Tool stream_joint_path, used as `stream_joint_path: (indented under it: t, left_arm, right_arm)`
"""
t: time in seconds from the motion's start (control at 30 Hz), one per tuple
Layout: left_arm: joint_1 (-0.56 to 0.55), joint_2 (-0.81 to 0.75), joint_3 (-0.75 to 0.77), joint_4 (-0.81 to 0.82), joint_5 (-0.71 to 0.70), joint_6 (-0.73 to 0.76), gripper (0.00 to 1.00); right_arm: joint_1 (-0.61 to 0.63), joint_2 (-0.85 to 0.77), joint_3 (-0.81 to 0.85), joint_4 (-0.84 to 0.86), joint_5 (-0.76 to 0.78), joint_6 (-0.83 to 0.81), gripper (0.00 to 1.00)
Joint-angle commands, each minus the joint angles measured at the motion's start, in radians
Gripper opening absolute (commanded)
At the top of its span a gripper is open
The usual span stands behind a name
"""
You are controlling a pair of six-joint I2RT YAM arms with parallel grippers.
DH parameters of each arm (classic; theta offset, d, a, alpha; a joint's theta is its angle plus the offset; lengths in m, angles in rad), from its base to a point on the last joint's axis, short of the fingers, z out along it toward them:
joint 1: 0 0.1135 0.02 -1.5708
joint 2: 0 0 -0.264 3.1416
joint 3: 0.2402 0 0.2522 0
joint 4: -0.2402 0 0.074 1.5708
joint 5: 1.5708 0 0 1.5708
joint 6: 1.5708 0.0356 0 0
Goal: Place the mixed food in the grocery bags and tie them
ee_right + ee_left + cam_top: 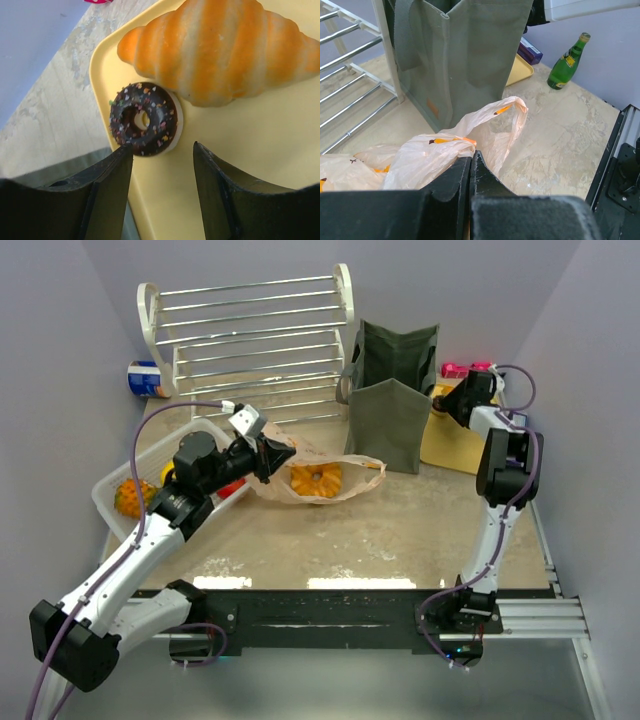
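Matte black left gripper (471,159) pinches thin, crinkled, translucent peach plastic bag (490,125).

The left gripper (272,458) meets the left end of the peach plastic bag (345,485), which lies slack on the table (400,530) just in front of the upright olive-green tote (392,410) with an orange lump (316,478) showing through it. Left of it a white basket (101,498) holds an orange fruit (130,498) — and the right gripper (450,402) hangs over the yellow tray (448,448) beside the tote.
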Motion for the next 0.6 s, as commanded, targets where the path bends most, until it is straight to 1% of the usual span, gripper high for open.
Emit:
stream_joint_path:
  t: [0.0,0.17,0.33,0.37,0.5,0.53,0.57]
  left_arm:
    - [0.008,0.003,0.005,0.033,0.016,0.023,0.00]
    - [0.008,0.003,0.004,0.037,0.031,0.029,0.00]
    - [0.008,0.002,0.002,0.040,0.030,0.033,0.00]
    - [0.008,0.002,0.002,0.040,0.030,0.033,0.00]
    - [0.006,0.000,0.000,0.040,0.033,0.033,0.00]
    - [0.008,0.000,0.000,0.042,0.034,0.035,0.00]
    - [0.006,-0.001,0.000,0.042,0.034,0.035,0.00]
  right_arm:
    - [0.001,0.034,0.075,0.013,0.026,0.048,0.54]
    - [0.001,0.106,0.136,-0.010,0.021,0.045,0.54]
    - [0.001,0.133,0.135,-0.015,0.032,0.022,0.44]
    - [0.001,0.139,0.137,-0.015,0.029,0.019,0.40]
    - [0.000,0.162,0.169,-0.030,0.018,0.011,0.37]
    - [0.000,0.168,0.178,-0.032,0.013,0.012,0.35]
    - [0.001,0.179,0.183,-0.032,0.007,0.012,0.25]
